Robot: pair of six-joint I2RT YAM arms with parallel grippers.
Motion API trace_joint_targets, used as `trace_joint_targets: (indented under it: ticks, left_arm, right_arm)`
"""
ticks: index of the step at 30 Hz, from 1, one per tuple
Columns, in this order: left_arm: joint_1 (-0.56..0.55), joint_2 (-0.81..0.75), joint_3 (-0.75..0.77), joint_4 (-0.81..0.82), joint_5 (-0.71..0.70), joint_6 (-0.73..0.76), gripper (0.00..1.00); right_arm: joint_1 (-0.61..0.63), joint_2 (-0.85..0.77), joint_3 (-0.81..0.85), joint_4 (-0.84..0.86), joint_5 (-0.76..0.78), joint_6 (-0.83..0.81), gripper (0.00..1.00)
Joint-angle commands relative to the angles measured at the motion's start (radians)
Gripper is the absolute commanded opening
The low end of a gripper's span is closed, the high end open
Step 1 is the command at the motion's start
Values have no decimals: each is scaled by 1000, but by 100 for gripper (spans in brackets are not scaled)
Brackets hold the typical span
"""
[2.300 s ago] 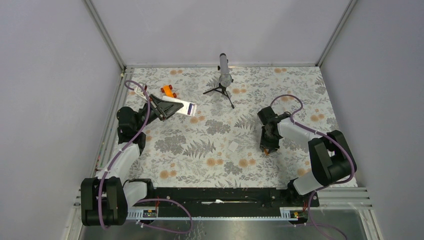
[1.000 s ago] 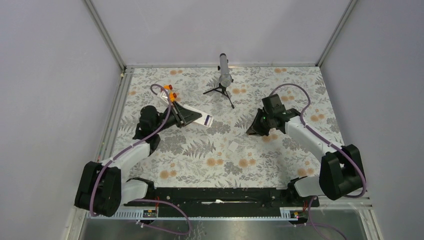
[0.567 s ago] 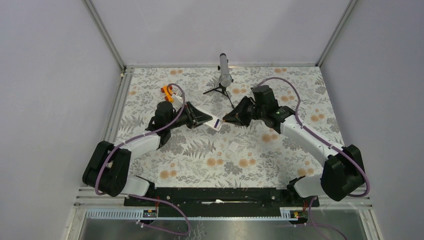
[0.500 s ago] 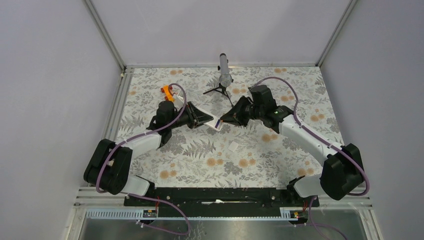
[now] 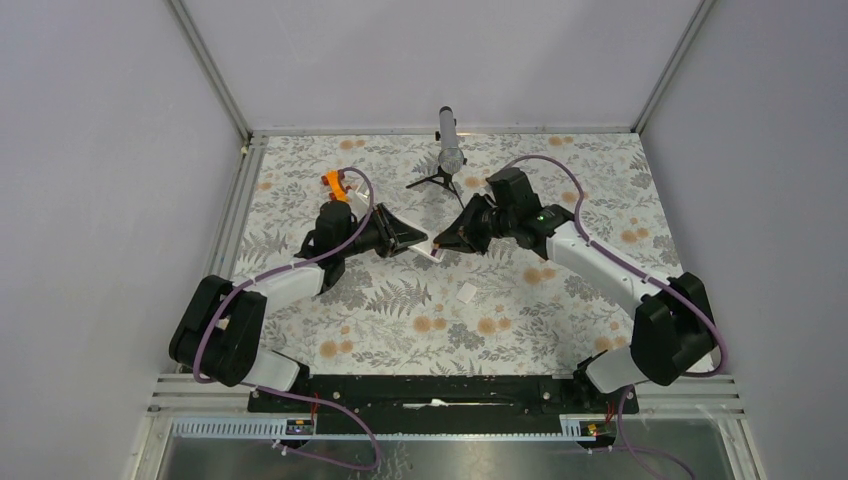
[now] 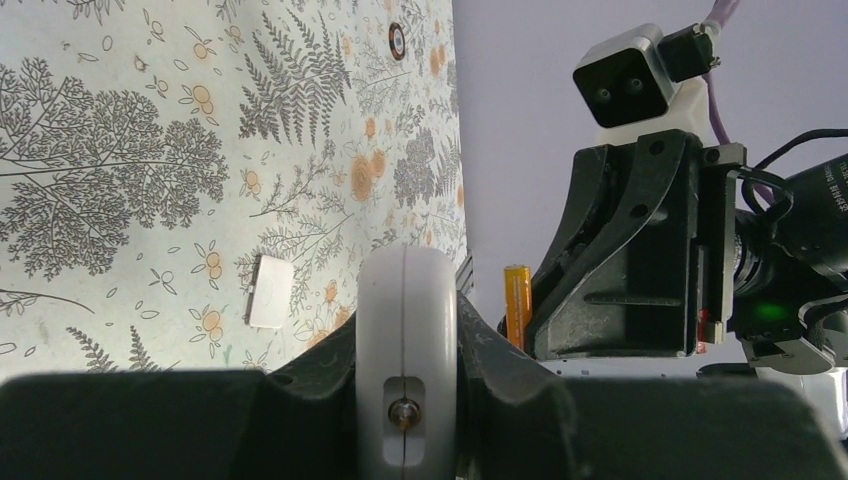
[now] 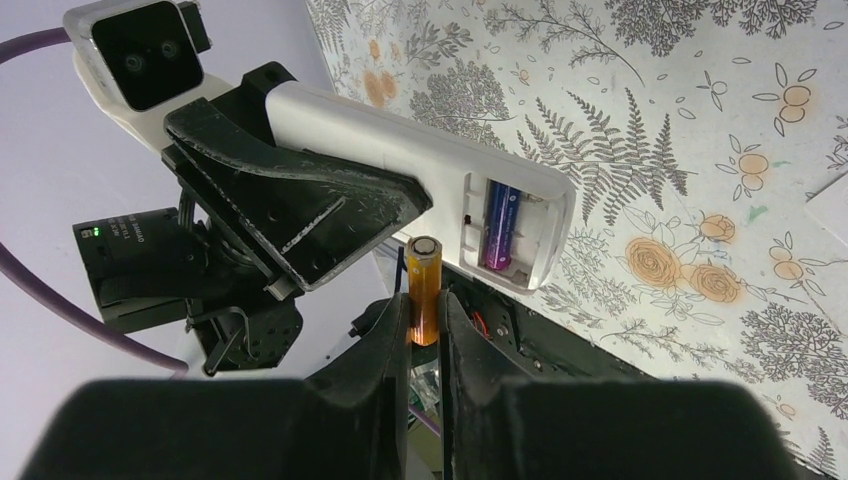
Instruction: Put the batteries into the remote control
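Note:
My left gripper point(image 5: 405, 239) is shut on the white remote control point(image 5: 432, 248) and holds it in the air above the table's middle; the remote also shows end-on in the left wrist view point(image 6: 407, 370). In the right wrist view the remote point(image 7: 400, 150) has its back compartment open, with the dark blue-purple battery point(image 7: 499, 225) seated in one slot. My right gripper point(image 7: 426, 330) is shut on the orange battery point(image 7: 423, 285), whose tip is right beside the open compartment. The orange battery also shows in the left wrist view point(image 6: 516, 303).
A small flat white cover point(image 5: 467, 292) lies on the floral cloth below the grippers. A chunky orange toy piece point(image 5: 334, 181) lies at the back left. A small tripod with a grey cylinder point(image 5: 448, 152) stands at the back centre.
Both arms have moved toward the table's middle. The left gripper carried the remote rightward, and the right gripper rose from the right side and brought the orange battery up to the remote.

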Motion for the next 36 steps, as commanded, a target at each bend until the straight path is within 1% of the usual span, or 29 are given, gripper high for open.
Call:
trace_joint_targets:
  ticks: [1,17,36]
  left_arm:
    - [-5,-2,51,27,-32,25,0]
    - [-4,-22,54,11,-49,35,0]
    - [-5,-45,65,-15,-50,51,0]
  right_arm:
    - [9,26,49,-30,-39,-5,13]
    - [9,80,34,-12,-88,17,12]
    - [7,104,47,-68,-69,34,14]
